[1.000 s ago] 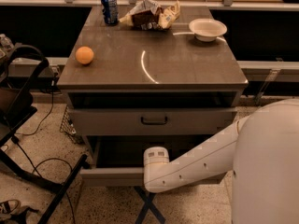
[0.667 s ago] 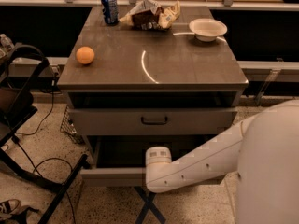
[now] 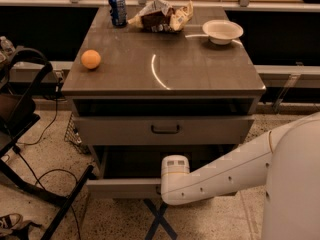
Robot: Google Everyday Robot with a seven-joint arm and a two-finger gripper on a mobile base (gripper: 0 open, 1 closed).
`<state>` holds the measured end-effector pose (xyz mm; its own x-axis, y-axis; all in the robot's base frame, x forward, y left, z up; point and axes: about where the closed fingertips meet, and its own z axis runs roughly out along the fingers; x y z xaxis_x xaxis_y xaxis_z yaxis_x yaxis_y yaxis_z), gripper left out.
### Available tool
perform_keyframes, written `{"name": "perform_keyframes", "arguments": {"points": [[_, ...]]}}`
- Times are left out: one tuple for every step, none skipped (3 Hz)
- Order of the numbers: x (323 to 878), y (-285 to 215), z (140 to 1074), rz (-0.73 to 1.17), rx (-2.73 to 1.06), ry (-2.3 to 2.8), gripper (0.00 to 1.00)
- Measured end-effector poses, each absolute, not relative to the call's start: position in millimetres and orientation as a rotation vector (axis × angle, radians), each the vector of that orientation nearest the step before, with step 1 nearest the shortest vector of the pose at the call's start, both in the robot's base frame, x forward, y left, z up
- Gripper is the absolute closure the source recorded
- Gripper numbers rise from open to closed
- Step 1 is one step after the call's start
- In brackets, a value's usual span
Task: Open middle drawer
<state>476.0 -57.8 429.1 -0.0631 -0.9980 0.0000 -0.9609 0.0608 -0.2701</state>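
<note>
The middle drawer (image 3: 125, 188), a wide grey metal drawer with a low front, stands well out from the grey-brown metal desk (image 3: 210, 79). Its front is the edge nearest the camera, with its dark interior open behind it. Just above sits the upper grey drawer (image 3: 110, 130) with its small dark loop handle (image 3: 165, 129), only a little proud of the frame. The smooth white robot arm (image 3: 230, 174) reaches in from the right, and the gripper (image 3: 170, 185) is at its tip, down against the middle of the low front. It is tucked under the boxy wrist, so I cannot tell whether the jaws are apart or clamped on anything (the drawer's own handle is hidden there too). I judge the drawer stiff, sheet metal on slides, free to move only straight out toward the camera. What shows of its inside looks bare, so it should run easily. The place to hold is the centre handle, presumably a twin of the one above: a thin, smooth loop that wants hooking from behind rather than pinching. The pull should be straight and level, since an off-centre tug would likely rack the front. A jolt at the end of travel could set the round orange fruit (image 3: 90, 59) rolling on the desk.
</note>
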Motion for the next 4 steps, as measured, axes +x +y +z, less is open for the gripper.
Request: {"name": "perform_keyframes", "arguments": {"points": [[478, -82, 453, -0.288, -1.968, 2.156, 1.0], [500, -182, 550, -0.339, -1.661, 2.222, 1.0], [507, -219, 584, -0.325, -1.542, 2.234, 1.0], [516, -214, 573, -0.267, -1.614, 2.129, 1.0]]}}
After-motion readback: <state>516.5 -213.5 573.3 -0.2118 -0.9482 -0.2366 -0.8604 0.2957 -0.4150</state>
